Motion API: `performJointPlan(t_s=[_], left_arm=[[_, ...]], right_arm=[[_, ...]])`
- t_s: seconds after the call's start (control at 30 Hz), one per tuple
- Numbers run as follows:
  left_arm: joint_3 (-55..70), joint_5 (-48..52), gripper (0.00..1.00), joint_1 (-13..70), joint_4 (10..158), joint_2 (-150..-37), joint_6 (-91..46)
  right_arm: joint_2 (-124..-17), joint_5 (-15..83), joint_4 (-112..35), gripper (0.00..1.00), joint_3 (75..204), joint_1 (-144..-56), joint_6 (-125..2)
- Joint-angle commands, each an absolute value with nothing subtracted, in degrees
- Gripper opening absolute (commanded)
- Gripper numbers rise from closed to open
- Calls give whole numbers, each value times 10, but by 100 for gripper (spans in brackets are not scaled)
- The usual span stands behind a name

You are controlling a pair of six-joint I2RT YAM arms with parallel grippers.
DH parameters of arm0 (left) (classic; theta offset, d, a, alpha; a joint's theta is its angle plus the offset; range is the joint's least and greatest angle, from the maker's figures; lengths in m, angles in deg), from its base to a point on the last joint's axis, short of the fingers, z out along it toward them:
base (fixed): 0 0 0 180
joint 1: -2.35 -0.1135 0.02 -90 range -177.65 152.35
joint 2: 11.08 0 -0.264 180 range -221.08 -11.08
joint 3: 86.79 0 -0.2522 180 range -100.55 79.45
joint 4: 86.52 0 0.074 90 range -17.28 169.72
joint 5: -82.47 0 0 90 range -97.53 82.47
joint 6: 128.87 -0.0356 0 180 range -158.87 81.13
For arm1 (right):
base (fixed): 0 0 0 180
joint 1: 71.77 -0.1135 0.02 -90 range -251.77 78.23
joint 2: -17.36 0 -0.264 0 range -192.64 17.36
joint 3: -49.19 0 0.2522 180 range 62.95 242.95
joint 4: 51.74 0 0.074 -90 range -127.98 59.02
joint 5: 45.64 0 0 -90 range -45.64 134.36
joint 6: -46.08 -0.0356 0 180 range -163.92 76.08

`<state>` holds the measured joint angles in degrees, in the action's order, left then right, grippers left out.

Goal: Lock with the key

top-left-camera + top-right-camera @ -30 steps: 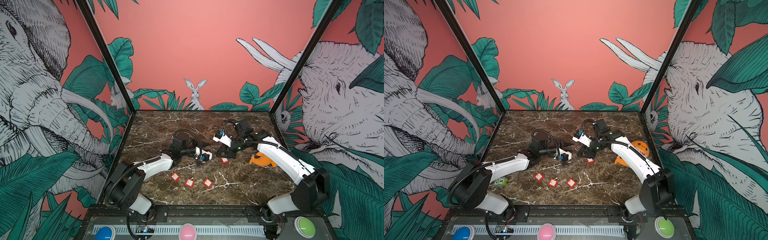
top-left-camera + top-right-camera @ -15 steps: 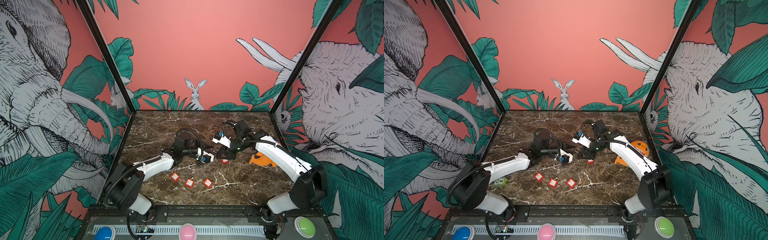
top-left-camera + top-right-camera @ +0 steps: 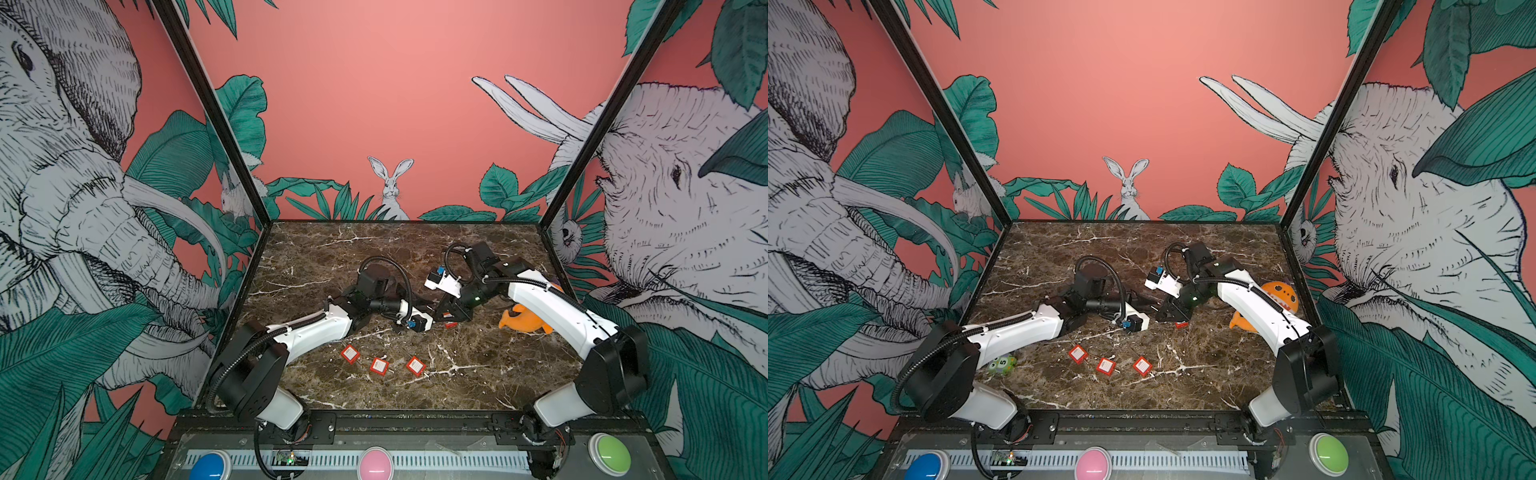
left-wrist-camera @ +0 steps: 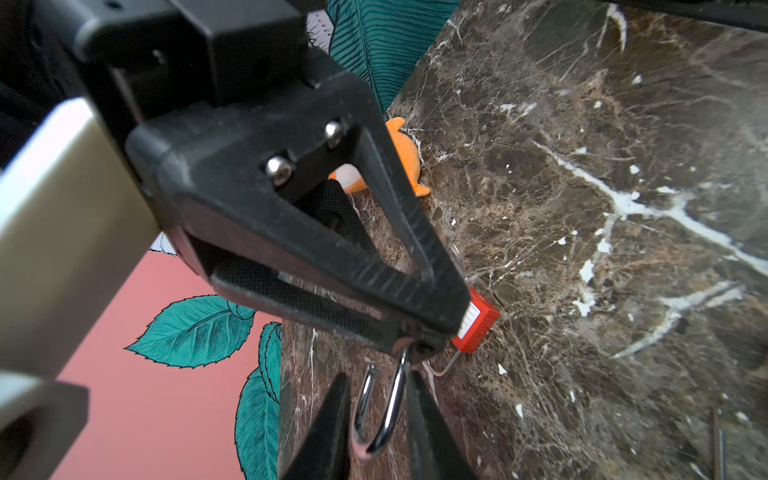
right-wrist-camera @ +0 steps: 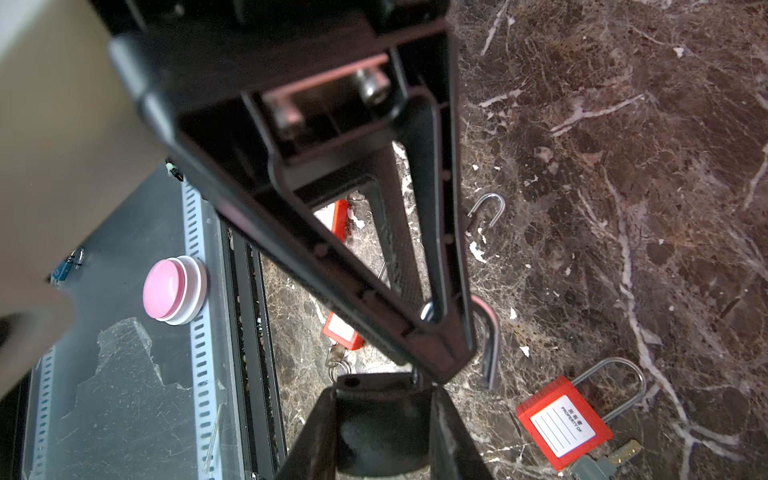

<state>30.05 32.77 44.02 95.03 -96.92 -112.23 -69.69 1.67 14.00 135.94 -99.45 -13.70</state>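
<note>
My right claw [image 4: 415, 338] is clamped on the held padlock [image 5: 382, 419]. I take the dark block filling the gap between my right pads in the right wrist view to be its body. Its steel shackle [image 4: 390, 415] sticks out past my right tips toward my left claw [image 4: 376, 374]. The left claw stands narrowly open, one finger [image 4: 332, 415] on either side of the shackle's bend, close to the steel but not pinching it. The shackle's short leg ends in free air, so I judge this lock open.

The key [image 5: 602, 461] I see most plainly lies loose beside a red padlock [image 5: 561, 419] lying on the bench [image 5: 623, 166], just beside my right claw. I cannot tell whether the held lock carries a key.

The step in hand looks like seating the shackle. To do it well, I should:

- Centre my left pads on the crown of the bend, not on one leg.
- Close gently, because round polished steel will likely slide or roll under a skewed pinch.
- Line the free leg up over its hole before pressing.
- Push straight along the legs while my right claw holds the body rigid and does not yield.
- Avoid any twist, which could jam the leg against the rim.
</note>
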Motion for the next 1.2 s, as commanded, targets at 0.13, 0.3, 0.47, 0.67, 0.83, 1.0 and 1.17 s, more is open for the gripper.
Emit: performJointPlan(t_s=[0.13,0.3,0.47,0.67,0.83,1.0,1.17], left_arm=[[279,331,15,444,932,-977,-1135],[271,323,1,446,922,-981,-1135],[258,333,0,446,887,-975,-1126],[216,344,0,442,785,-969,-1048],[197,382,0,421,722,-966,-982],[203,433,0,384,721,-954,-903],[192,481,0,370,689,-961,-870]], right_arm=[[-692,-14,156,11,1377,-994,-124],[-694,-17,166,11,1377,-994,-119],[-697,-6,169,26,1401,-994,-113],[-664,17,129,50,1408,-988,-122],[-627,34,86,49,1388,-957,-164],[-598,46,29,47,1322,-952,-203],[-589,37,-32,46,1274,-955,-218]])
